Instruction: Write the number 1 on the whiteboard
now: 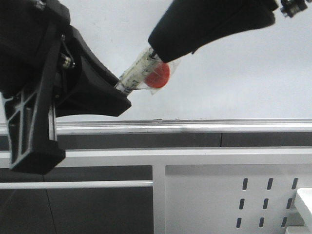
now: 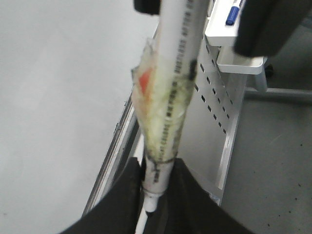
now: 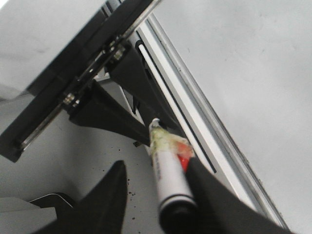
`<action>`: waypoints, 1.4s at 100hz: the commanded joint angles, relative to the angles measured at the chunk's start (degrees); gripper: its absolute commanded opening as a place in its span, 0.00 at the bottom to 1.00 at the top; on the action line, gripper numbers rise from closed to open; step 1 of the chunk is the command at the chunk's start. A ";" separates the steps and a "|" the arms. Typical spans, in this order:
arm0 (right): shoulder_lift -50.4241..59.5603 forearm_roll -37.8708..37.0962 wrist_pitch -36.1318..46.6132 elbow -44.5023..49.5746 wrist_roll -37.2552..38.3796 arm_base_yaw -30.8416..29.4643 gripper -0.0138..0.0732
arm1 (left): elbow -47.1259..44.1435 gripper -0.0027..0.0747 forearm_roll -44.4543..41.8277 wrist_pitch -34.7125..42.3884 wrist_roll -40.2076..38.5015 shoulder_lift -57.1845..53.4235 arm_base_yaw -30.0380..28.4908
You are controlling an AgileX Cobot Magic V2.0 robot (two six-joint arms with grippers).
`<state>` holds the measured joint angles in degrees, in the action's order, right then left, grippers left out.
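Note:
A white marker pen, wrapped in yellowed tape with a red tag, hangs slanted in front of the whiteboard. My left gripper is shut on its lower end, and the left wrist view shows the pen pinched between those jaws. My right gripper covers the pen's upper end. In the right wrist view the right gripper stands open, the pen resting against one finger with a wide gap to the other. The number 1 is out of view; the board's visible surface is blank.
The board's silver lower rail runs across below both grippers. Under it is a white perforated metal panel. A white tray with a blue pen hangs on that panel.

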<state>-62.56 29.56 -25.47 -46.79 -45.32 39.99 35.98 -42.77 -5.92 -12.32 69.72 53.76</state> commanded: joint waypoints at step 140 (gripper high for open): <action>15.24 6.49 13.98 9.25 2.71 -6.55 0.08 | -7.77 0.01 31.35 24.71 -0.59 -12.87 -12.65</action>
<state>-49.81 34.51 -16.27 -37.11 -42.47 33.87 30.01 -16.15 5.95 -12.32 57.84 42.03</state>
